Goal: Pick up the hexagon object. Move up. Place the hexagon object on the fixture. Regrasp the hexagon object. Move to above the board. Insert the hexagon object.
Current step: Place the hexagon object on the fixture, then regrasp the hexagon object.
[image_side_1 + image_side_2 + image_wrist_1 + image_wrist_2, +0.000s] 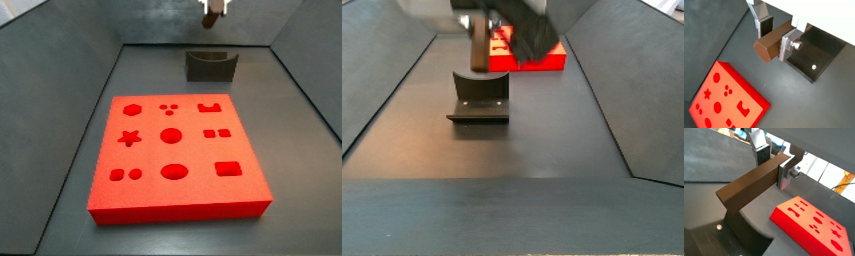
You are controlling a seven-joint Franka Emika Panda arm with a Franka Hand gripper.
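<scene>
My gripper point(775, 44) is shut on the hexagon object point(767, 47), a brown bar with a hexagonal end, and holds it in the air; both also show in a wrist view, gripper point(773, 172) and bar point(747, 185). In a side view the gripper point(211, 10) hangs high over the fixture point(210, 66), a dark notched holder at the far end of the floor. The fixture also shows below the bar in both wrist views point(821, 52) point(747, 235). The red board point(177, 155) with shaped recesses lies flat in the middle of the floor. In a side view the gripper point(502, 28) is blurred above the fixture point(478, 95).
Grey sloped walls point(80, 90) enclose the dark floor on all sides. The board also shows in both wrist views point(727, 100) point(814, 225) and behind the fixture in a side view point(543, 66).
</scene>
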